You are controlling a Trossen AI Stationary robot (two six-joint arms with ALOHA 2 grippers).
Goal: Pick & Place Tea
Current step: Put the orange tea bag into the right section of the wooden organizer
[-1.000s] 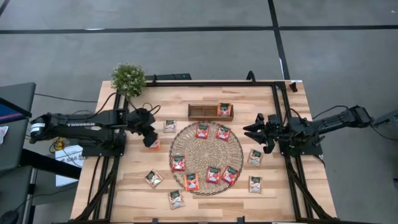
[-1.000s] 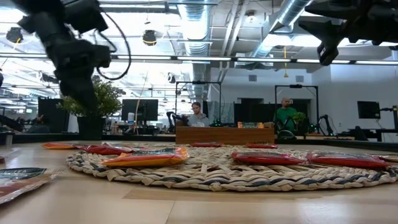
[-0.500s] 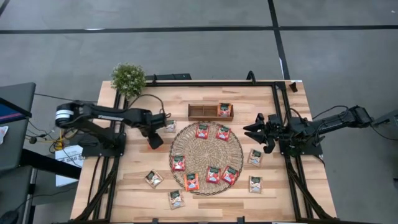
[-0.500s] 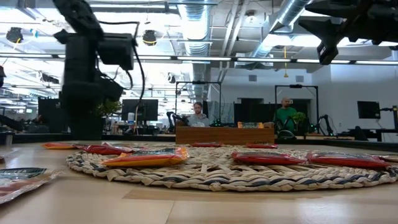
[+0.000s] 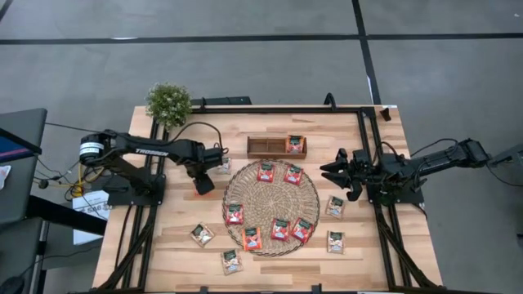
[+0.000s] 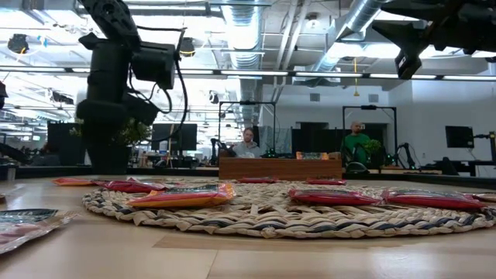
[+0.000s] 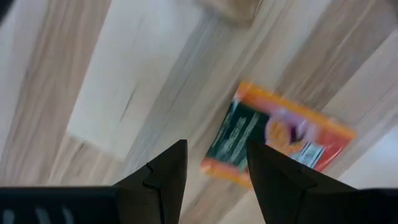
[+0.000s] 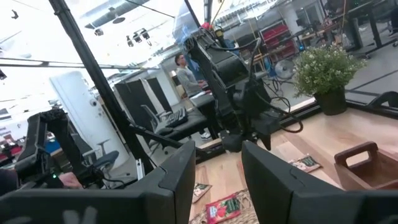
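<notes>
Tea stock: one red-orange sachet (image 5: 295, 144) sits in the right compartment of the small wooden tray (image 5: 265, 147). Six more red-orange sachets lie on the round woven mat (image 5: 271, 206) just before the tray, and whitish sachets are scattered on the bare tabletop (image 5: 163, 245) around the mat, so by judgement most of the placing is left. Left gripper (image 5: 203, 186), left of the mat: fingers (image 7: 165, 174) part-open and empty, poised over a red-orange sachet (image 7: 280, 140) that shows in the gap between them, not gripped. Right gripper (image 5: 331, 172), right of the mat: raised, part-open, empty.
</notes>
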